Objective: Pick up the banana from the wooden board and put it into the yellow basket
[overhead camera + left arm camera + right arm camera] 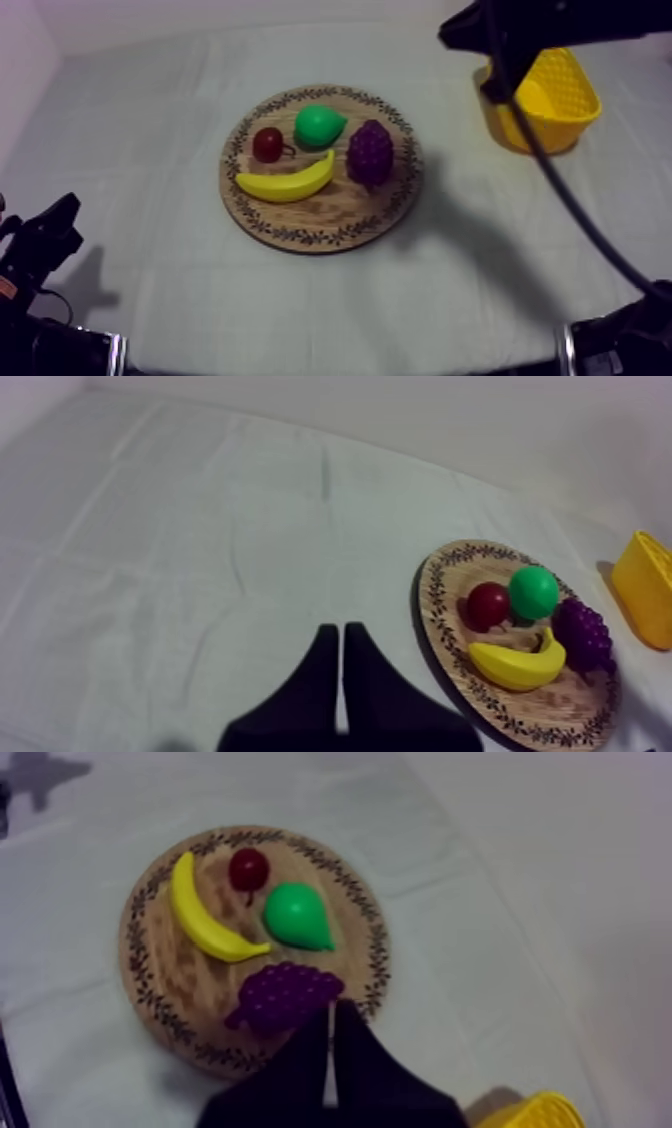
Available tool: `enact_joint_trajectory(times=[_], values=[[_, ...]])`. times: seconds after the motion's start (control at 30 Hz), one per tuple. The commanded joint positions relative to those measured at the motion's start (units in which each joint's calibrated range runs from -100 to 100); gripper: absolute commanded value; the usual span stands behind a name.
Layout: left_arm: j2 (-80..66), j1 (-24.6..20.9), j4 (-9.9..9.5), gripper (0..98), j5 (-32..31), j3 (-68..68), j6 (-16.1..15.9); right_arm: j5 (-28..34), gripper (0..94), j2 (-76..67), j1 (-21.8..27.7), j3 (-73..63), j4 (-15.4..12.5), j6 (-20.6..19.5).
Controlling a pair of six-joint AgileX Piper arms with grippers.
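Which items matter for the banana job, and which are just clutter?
Job:
banana
board
basket

Lying about, all on the board:
pear
grapes
small red fruit

Dim, soft overhead light with a bluish cast; broad diffuse shadow on cloth (140, 130) right of board (310, 222), smaller one lower left.

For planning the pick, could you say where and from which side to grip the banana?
Probably its middle, from above, across its width: the banana lies flat on the wooden board, bare wood along its outer curve, pear and small red fruit beside the inner one.
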Motion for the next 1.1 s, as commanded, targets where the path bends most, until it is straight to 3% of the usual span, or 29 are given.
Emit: enact_joint_trajectory(times=[0.0, 0.4, 0.47, 0.63, 0.73, 0.87, 1.07], values=[[0.00, 0.00, -0.03, 0.1, -0.04, -0.03, 0.01, 0.16, 0.6, 3.68, -1.26, -0.41, -0.39, 1.38], [0.00, 0.00, -0.03, 0.1, -0.04, -0.03, 0.01, 0.56, 4.6, 18.10, -6.33, -5.40, -0.68, 4.59], [0.00, 0.00, -0.03, 0.1, -0.04, -0.03, 0.00, 0.38, 11.7, 19.76, -7.20, -5.89, -0.45, 4.20], [0.00, 0.00, -0.03, 0.1, -0.04, -0.03, 0.00, -0.25, 45.6, 22.73, -9.72, -6.49, 1.81, 1.23], [0.00, 0.00, -0.03, 0.1, -0.04, -0.03, 0.01, -1.23, 58.7, 23.93, -10.90, -6.75, 3.23, -0.14], [0.00, 0.00, -0.03, 0.1, -0.04, -0.03, 0.02, -2.26, 64.7, 26.04, -11.67, -8.00, 4.29, -0.79], [0.00, 0.00, -0.03, 0.1, -0.04, -0.03, 0.02, -3.02, 66.1, 31.55, -11.76, -12.08, 4.69, -0.86]])
